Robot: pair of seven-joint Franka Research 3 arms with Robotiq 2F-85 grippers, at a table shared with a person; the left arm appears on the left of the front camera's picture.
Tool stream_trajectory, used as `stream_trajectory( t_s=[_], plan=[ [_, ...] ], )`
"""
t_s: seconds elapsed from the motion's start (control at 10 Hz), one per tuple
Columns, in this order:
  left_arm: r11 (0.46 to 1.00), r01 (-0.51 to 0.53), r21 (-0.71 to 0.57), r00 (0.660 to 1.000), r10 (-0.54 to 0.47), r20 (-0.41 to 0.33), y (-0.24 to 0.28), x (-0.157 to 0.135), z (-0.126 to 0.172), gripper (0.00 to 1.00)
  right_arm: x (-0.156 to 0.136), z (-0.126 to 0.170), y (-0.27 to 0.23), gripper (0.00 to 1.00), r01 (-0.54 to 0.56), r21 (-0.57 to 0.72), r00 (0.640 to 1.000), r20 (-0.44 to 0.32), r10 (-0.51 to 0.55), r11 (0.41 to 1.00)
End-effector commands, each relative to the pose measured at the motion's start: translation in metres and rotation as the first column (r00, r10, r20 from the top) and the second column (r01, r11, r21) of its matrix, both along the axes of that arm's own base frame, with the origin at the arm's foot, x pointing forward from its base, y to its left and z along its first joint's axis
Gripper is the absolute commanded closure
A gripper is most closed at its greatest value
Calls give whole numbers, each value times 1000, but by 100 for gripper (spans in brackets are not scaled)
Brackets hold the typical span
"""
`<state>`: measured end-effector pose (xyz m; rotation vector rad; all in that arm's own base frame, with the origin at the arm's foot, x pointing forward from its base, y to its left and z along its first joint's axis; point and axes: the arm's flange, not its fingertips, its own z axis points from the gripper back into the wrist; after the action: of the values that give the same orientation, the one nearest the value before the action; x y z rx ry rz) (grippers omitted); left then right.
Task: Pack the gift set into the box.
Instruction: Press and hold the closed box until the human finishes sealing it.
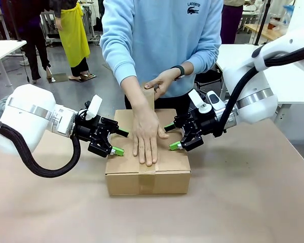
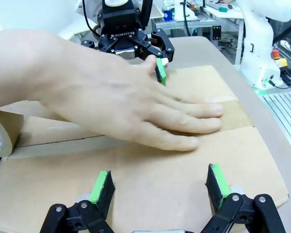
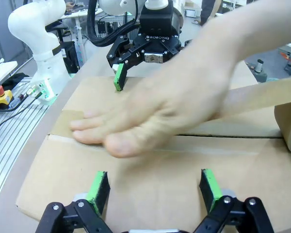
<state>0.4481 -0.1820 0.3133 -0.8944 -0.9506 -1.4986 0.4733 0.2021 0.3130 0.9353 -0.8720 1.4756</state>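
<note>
Box (image 1: 162,174) mid-table, hand (image 1: 144,132) on top, left end effector (image 1: 116,143) and right end effector (image 1: 173,136) flanking it

The left gripper (image 2: 160,189) spreads its green-padded fingers wide over the near flap of the plain brown corrugated cardboard box (image 2: 150,184). A person's flat hand (image 2: 116,102) presses brown tape (image 2: 235,111) along the seam. Opposite, the black right gripper (image 2: 161,67) reaches the far flap.

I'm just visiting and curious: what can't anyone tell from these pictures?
- What is inside the box: its flaps are shut in every view.
- The middle of the seam: the person's flat hand covers it.
- The tape roll: cut off by the left wrist view's edge; hidden behind the hands in the front view.
- Whether the left gripper and right gripper press the box or hover over it.
</note>
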Motion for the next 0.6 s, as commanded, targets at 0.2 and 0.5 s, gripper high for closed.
stream_trajectory(
  t_s=[0.2,0.5],
  plan=[
    [1000,-1,8,1000,1,1,-1,-1,-1,0,-1,-1,0,0,-2,-3,1000,6,2,1000],
    [1000,-1,8,1000,1,1,-1,-1,-1,0,-1,-1,0,0,-2,-3,1000,6,2,1000]
  ],
)
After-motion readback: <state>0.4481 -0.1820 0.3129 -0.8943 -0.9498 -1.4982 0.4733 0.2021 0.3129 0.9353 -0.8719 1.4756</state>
